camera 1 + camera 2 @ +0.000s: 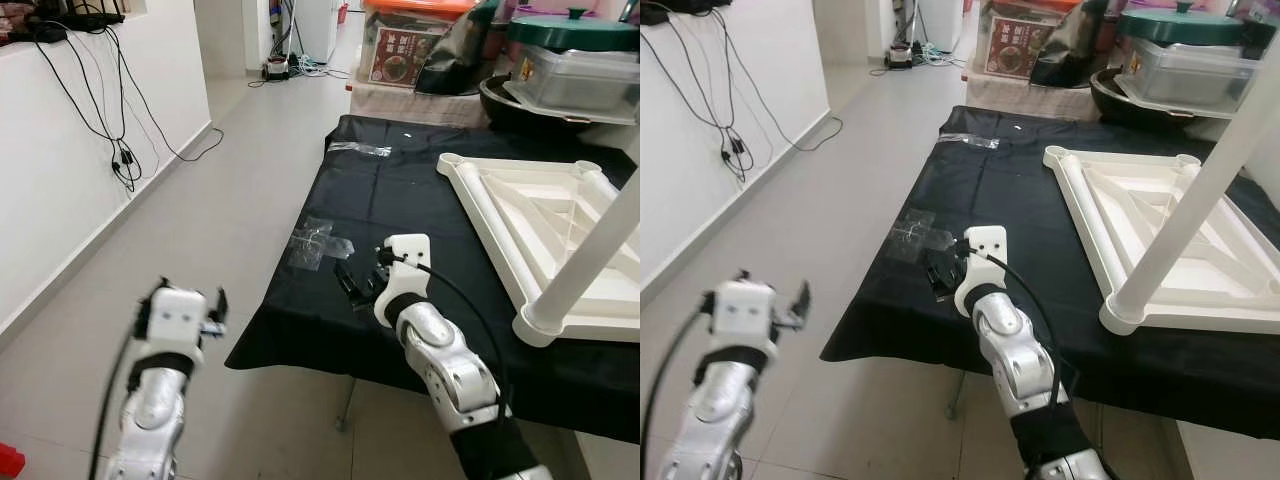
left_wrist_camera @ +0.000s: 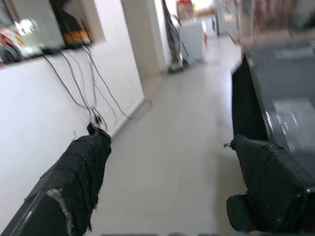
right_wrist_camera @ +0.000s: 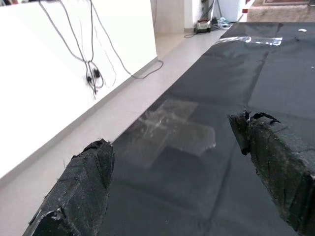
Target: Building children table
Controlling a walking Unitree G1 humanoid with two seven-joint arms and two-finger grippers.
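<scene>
Closest in, the right gripper (image 1: 358, 283) hovers wide open and empty over the black cloth (image 1: 420, 200), left gripper (image 2: 167, 187) spread empty above the floor, while the upturned white tabletop (image 1: 540, 215) with its fitted leg (image 1: 590, 255) lies well right — looks light, rigid, slick plastic, best gripped by rim or leg.

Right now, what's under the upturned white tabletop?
The white tabletop lies upside down on a black cloth, one leg fitted. Whatever supports the cloth is covered.
</scene>
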